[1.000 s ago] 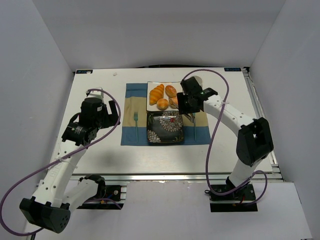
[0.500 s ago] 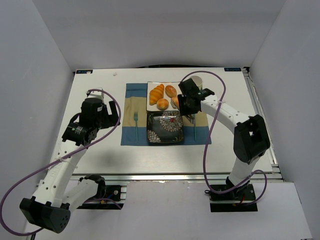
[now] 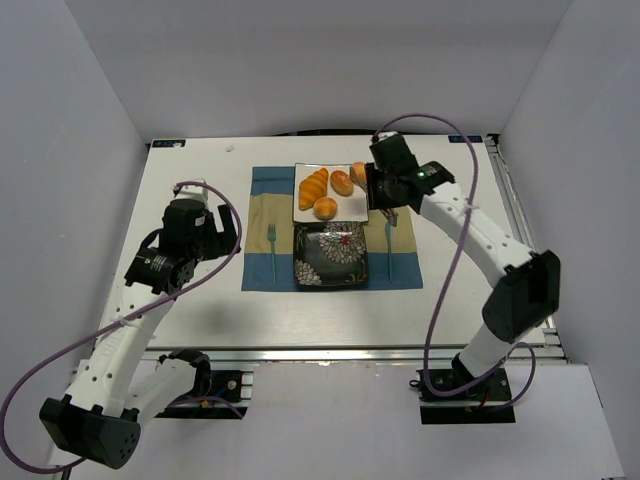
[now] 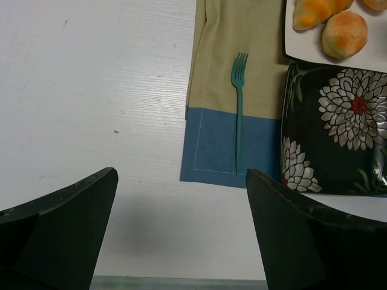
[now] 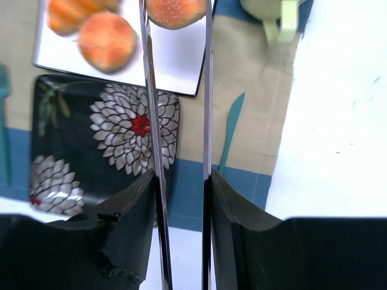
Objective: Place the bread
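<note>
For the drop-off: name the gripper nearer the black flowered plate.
Right. The right gripper, clamping tongs, hangs past the black flowered plate's far-right corner; the left gripper sits left of the mat.

Mug (image 5: 273,13) beside white plate (image 5: 181,66); bare tabletop (image 5: 338,121) rightward.

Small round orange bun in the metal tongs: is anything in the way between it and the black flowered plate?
Nothing visible. The small round orange bun is pinched at the tips of the metal tongs above the white square plate; the black flowered plate lies right beside that plate, bare.
</note>
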`<state>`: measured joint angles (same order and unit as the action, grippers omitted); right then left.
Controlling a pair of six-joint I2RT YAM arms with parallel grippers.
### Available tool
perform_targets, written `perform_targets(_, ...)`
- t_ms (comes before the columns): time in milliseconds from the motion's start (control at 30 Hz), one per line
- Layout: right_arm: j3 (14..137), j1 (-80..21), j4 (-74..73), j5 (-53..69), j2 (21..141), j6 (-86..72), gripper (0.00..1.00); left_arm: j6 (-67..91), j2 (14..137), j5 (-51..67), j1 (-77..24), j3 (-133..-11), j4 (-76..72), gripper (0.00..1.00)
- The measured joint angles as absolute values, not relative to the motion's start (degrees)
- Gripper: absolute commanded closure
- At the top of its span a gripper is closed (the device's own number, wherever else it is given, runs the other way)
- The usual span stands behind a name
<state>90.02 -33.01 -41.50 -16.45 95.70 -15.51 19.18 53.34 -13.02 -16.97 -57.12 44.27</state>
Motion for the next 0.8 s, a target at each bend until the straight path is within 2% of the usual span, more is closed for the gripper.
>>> perform_targets(133,89.41,-33.04,-41.87,-14.83,89.01,-14.52,0.60,19.64,52.97,-12.71,-16.97,-56.75,43.62,0.02)
perform_targets(333,74.85,-37.17,-39.38,-11.35,78.41,-14.83,0.60,20.49,52.95,-11.53,-16.97,-56.71,42.35,0.02)
perform_targets(533,64.23,-41.56,-38.72,-8.45,78.48,-16.93,0.60,21.08,52.60,-10.87,-16.97,-55.77,41.47,0.02)
perform_targets(800,63.11,-43.66,-33.78,-7.20,79.81,-19.22,0.59,21.28,52.56,-10.39,-16.97,-54.78,41.52,0.02)
